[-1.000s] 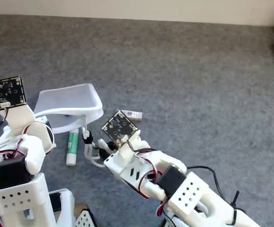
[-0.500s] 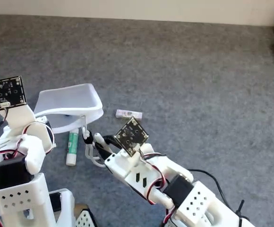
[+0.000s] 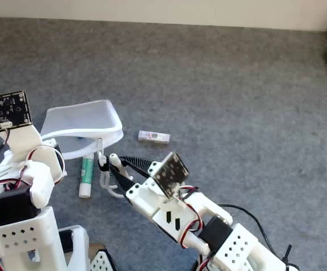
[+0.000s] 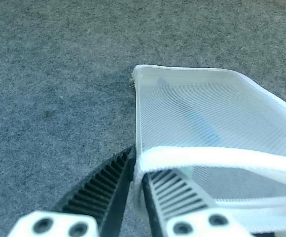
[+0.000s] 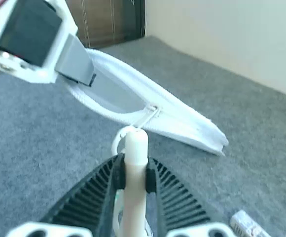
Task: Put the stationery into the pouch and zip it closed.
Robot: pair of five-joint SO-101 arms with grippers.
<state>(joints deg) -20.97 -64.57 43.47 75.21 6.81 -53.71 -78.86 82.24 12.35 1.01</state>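
Currently right gripper (image 5: pixel 134 163) jaws are clamped on a white stick-shaped item (image 5: pixel 135 140), long axis upright across the jaws, top end near the pouch (image 5: pixel 177 123). It is the pouch's own zip pull, attached to the zip line at the pouch mouth. Left gripper (image 4: pixel 137 165) jaws are pinched on the pouch rim, holding the mouth open. Green glue stick (image 3: pixel 86 174) lies on the floor (image 3: pixel 237 84) beside the pouch, between the arms, not yet in. Small white item (image 3: pixel 154 136) lies farther off, nearer the right arm.
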